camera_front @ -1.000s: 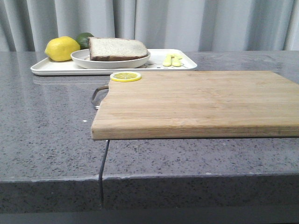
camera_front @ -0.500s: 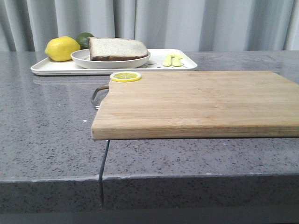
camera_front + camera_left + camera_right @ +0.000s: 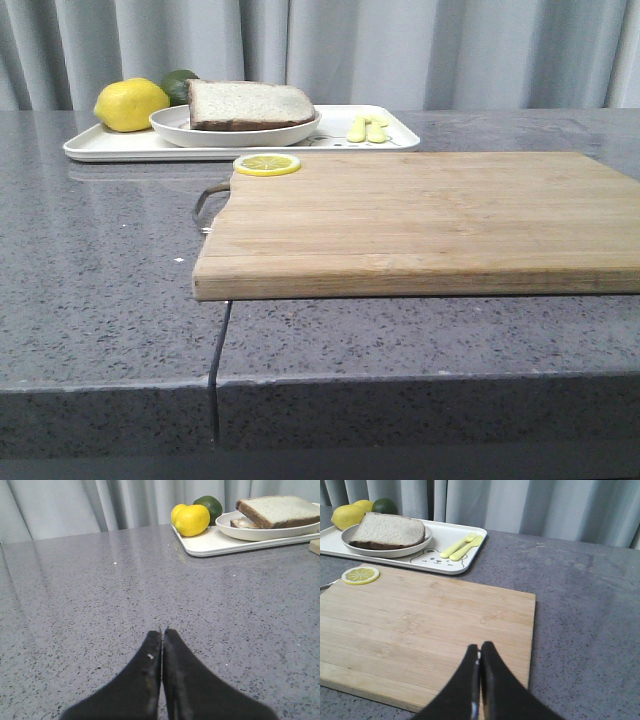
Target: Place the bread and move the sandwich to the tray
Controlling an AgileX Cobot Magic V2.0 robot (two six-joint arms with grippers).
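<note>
Your right gripper [image 3: 479, 660] and left gripper [image 3: 162, 637] both sit pinched together holding nothing, well apart from the tray [image 3: 100, 146] at eleven o'clock on the counter, where the plate [image 3: 180, 127] carries the sandwich [image 3: 248, 104].

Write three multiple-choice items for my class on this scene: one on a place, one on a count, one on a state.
1. Where does the round yellow lemon slice lie?
A. white tray
B. corner of the wooden cutting board
C. round plate

2. How many whole yellow lemons show?
A. none
B. two
C. five

3. How is the left hand?
A. shut, empty
B. wide open
C. holding bread

Answers: 1 B, it rests on the board's corner. 2 B, the left wrist view shows two together. 3 A, its fingers meet over bare grey counter.
</note>
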